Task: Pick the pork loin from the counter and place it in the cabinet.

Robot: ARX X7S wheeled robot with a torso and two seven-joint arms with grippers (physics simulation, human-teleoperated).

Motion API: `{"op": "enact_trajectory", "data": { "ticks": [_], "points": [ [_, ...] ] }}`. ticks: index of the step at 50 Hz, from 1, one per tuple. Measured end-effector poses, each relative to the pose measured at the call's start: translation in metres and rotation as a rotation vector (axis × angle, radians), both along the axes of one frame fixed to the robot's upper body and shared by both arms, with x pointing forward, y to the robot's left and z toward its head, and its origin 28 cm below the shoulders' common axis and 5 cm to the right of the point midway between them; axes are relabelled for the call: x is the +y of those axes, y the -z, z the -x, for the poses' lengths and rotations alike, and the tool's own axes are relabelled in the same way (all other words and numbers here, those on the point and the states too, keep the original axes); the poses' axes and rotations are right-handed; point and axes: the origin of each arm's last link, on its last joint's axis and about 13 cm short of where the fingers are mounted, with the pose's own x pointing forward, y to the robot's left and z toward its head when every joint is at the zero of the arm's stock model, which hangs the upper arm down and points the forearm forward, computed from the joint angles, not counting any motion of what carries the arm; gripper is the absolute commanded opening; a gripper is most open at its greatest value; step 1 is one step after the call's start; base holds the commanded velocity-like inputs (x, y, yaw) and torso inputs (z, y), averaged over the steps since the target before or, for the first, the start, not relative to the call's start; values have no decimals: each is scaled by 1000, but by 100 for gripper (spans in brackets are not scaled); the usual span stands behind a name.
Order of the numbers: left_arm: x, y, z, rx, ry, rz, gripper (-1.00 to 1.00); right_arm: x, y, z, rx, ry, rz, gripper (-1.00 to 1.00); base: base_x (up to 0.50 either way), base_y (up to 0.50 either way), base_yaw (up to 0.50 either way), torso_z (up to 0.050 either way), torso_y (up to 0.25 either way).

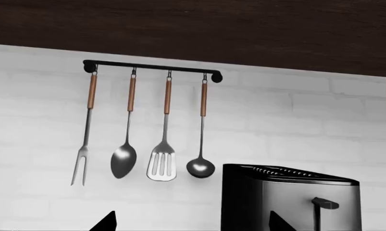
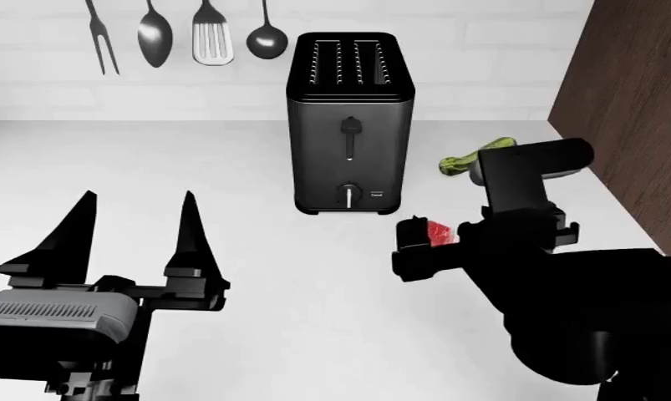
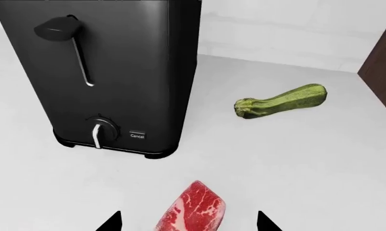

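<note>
The pork loin [image 3: 194,207], a small red slice with whitish marbling, lies on the white counter [image 3: 308,159] in front of the toaster. My right gripper [image 3: 187,222] is open, with its two fingertips spread wide on either side of the slice and apart from it. In the head view the pork loin [image 2: 438,232] shows just under the right arm, and the right gripper [image 2: 428,242] is visible at the end of that arm. My left gripper [image 2: 134,238] is open and empty over the counter [image 2: 257,276] at the front left; in its wrist view [image 1: 193,224] only the fingertips show.
A black toaster [image 2: 350,125] stands at the back middle of the counter. A green zucchini [image 2: 460,164] lies to its right, near a dark wood panel [image 2: 636,109]. Utensils [image 1: 148,120] hang on the white brick wall, under a dark wood cabinet [image 1: 193,24].
</note>
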Motion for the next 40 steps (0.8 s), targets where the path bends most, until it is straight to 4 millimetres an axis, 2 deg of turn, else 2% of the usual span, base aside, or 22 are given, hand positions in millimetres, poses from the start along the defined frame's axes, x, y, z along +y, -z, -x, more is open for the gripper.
{"op": "enact_trajectory", "data": {
  "ticks": [25, 40],
  "points": [
    [1, 1, -2, 3, 7, -3, 100, 1, 12, -13, 78, -1, -69, 100, 0, 0, 0, 0, 0],
    [1, 2, -4, 5, 10, -3, 100, 1, 24, -21, 98, 17, -27, 100, 0, 0, 0, 0, 0]
  ]
}}
